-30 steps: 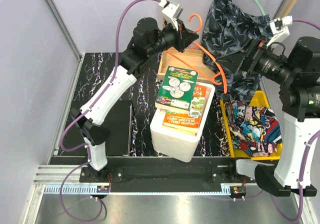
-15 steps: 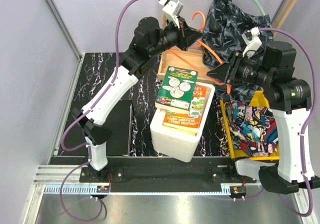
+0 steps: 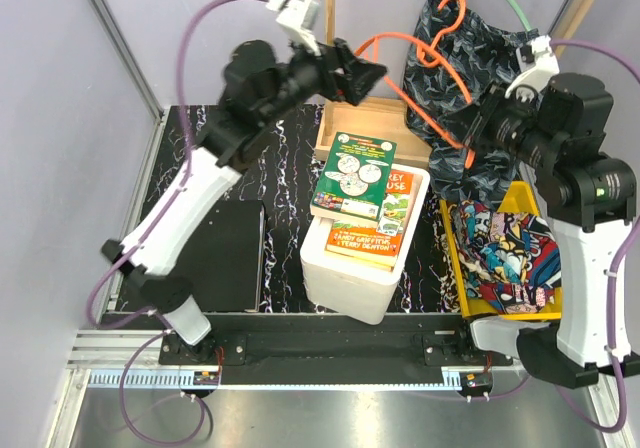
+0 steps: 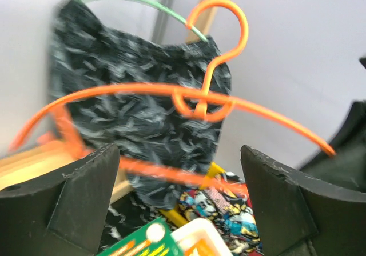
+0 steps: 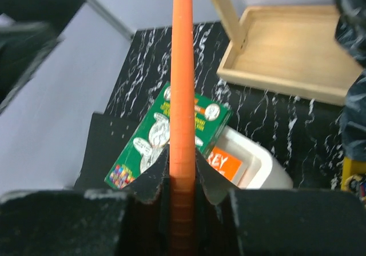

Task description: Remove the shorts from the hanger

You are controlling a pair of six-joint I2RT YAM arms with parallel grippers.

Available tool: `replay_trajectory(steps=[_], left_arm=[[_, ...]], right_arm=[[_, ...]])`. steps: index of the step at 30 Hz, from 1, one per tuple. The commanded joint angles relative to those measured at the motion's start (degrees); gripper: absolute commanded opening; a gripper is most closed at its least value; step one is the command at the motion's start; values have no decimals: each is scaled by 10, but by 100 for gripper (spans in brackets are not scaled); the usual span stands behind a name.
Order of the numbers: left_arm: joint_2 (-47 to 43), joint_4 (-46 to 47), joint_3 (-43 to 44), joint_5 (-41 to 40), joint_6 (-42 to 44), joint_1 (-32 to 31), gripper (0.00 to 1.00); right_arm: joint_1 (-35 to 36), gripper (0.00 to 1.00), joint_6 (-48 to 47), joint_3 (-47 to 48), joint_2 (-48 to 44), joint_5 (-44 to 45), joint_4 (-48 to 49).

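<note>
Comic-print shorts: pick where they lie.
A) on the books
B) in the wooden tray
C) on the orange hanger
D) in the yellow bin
D: the comic-print shorts lie bunched in the yellow bin at the right, while the orange hanger is bare, clamped in the right pincer.

Both arms reach high, their grippers turned toward each other over the back of the table.
The left arm (image 3: 190,193) stretches up from its base and leans rightward, and the left gripper (image 3: 362,72) has its jaws spread wide with nothing between them. The right arm (image 3: 585,258) stands nearly upright with its wrist bent leftward. The right gripper (image 3: 478,126) is clamped tight on the orange hanger (image 5: 182,96), one finger on each side of its bar.
</note>
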Motion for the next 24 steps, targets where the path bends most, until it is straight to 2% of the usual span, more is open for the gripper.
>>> replay_trajectory(steps=[1,6,12,16,19,24], left_arm=[[-115,15,-58,-46,36,19,91],[-247,1,-207,-58,59,20,91],[-380,-62,-336,-93,80,20,91],[-444,-107,-379,-130,79,20,91],[-467,-128,-398,-151,80,20,91],[-463,-165,-371,-162,90,20,91]], right_arm=[[0,0,-7,59,48,72,42],[0,0,-29,167,143,120,45],[0,0,-46,321,266,136,34],[0,0,-41,407,335,133,27],[-1,0,-38,426,362,130,32],[0,0,-21,430,395,96,54]])
